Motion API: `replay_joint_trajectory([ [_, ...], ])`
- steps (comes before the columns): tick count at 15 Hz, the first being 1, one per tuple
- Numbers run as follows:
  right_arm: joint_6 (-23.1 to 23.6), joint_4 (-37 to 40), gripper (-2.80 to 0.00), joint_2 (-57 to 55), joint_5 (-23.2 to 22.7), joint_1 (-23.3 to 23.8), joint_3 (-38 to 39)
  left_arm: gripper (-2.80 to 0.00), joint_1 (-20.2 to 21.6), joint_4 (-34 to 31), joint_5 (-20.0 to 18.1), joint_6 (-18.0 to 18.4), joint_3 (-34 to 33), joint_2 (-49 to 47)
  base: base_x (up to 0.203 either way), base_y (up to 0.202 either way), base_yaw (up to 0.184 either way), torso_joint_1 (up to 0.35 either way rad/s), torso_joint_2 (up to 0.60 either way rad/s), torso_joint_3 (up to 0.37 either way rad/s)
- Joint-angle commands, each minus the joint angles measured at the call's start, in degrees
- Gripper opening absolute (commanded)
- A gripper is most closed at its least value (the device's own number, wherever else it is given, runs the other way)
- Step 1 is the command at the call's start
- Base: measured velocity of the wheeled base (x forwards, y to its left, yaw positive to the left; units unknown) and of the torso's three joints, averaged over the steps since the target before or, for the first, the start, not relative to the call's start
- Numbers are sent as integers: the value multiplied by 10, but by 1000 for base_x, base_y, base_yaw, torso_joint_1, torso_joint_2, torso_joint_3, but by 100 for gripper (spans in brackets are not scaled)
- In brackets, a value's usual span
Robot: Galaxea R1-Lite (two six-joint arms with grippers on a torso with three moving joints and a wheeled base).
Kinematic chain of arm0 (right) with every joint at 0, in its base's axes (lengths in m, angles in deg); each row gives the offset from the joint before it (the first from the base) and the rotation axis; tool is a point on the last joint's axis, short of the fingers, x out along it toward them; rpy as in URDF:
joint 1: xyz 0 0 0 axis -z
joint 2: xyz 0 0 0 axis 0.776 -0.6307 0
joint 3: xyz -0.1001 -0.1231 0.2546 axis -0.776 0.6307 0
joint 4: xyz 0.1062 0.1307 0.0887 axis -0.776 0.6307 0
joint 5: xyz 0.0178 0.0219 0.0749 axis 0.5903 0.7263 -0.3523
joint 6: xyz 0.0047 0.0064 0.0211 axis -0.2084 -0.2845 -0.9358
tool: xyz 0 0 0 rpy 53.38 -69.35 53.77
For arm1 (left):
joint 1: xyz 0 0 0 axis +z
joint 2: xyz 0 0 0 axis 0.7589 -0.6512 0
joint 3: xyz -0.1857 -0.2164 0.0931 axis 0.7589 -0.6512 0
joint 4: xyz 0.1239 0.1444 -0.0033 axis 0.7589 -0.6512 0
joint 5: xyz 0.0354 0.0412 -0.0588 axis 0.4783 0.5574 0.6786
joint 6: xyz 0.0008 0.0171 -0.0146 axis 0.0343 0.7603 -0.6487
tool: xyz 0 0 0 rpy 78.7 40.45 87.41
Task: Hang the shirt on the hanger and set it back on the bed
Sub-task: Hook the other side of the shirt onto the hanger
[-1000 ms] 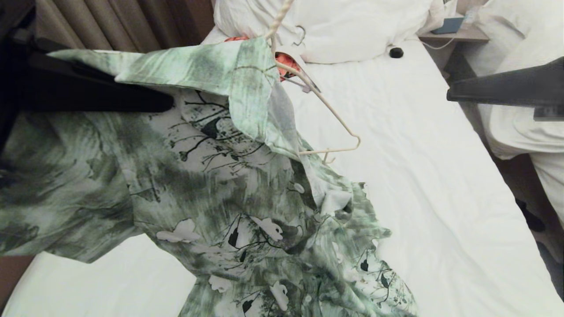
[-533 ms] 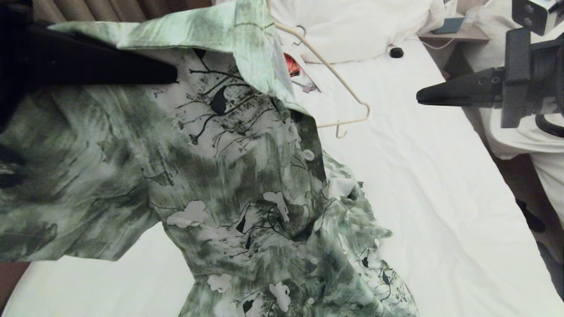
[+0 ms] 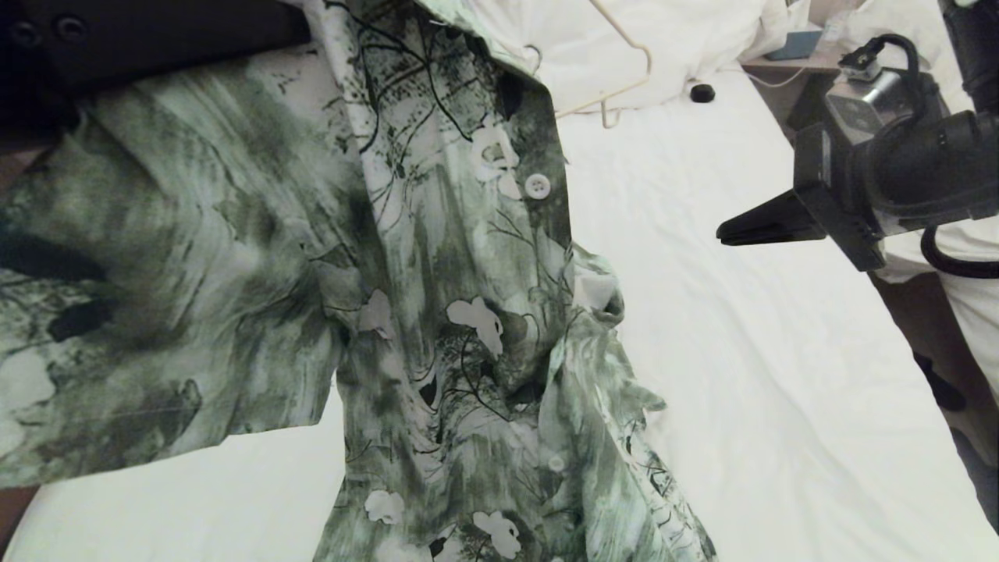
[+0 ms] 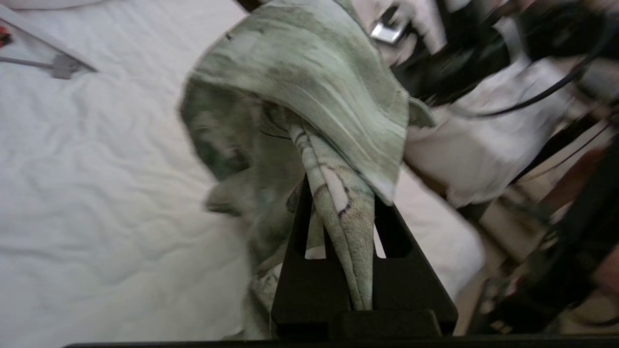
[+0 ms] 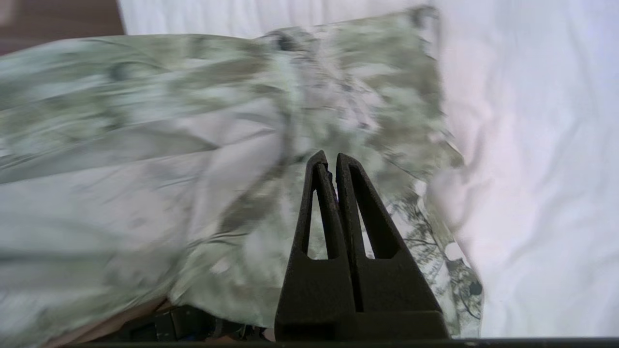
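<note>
Head view shows us the bed [image 3: 765, 328], white sheet running up to the pillow, with the shirt [image 3: 437, 328] held up over its near-left part, lower folds draping down onto the sheet. Our left gripper [image 4: 338, 217] is clamped on a fold of the fabric. Our right gripper [image 3: 769, 226] hovers over the bed beside the shirt, fingers pressed together and empty. The hanger [image 3: 624, 70] has one shoulder tucked under the collar, the other poking out bare. We judge dressing half done; next needs the loose shoulder drawn over that bare arm.
</note>
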Motion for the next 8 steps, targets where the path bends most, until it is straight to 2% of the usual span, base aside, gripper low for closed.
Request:
replay_joint_trajectory([
  [1, -6, 3, -280, -32, 0, -3, -3, -280, 0, 26, -8, -16, -30, 21, 0, 0, 0, 0, 0, 0],
  [3, -15, 0, -280, -52, 2, -6, -4, -280, 1, 81, -12, -24, -64, 25, 0, 0, 0, 0, 0, 0],
  [8, -75, -42, -280, -112, -3, -21, -7, -280, 4, 109, -15, -74, -72, 37, 0, 0, 0, 0, 0, 0],
])
